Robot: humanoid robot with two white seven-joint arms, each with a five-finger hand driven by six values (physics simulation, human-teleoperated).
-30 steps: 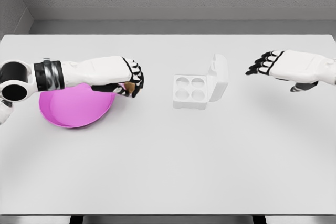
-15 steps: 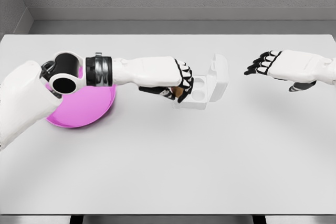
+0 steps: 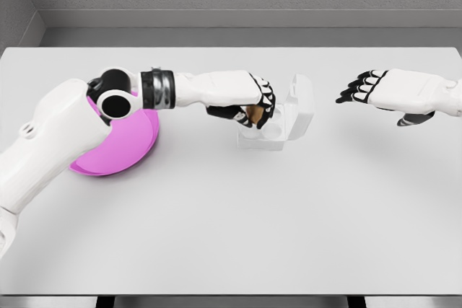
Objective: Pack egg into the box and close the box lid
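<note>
A white robot is working at a pale grey table (image 3: 231,236). Its left arm is reaching in from the left, crossing over a pink bowl (image 3: 126,151) that is sitting near the table's left side. The left hand (image 3: 249,106) is hovering over the far-left part of a small white box (image 3: 278,122), with its fingers (image 3: 264,99) curling around a brown egg (image 3: 254,113). The egg is peeking out beneath the palm, just above the box's cups and, as far as I can tell, not yet resting in one.

The box is sitting near the middle of the table. Its lid (image 3: 300,102) is standing upright on the right side, open.

The right hand (image 3: 364,87) is hanging in the air well to the right of the box, fingers loosely extended and holding nothing.

The packing step appears to be under way, with the egg at the box but not yet let go. Next, the left hand will likely need to lower the egg squarely into a cup, loosen its fingers and pull away. Then a hand must swing the lid down over the cups.
</note>
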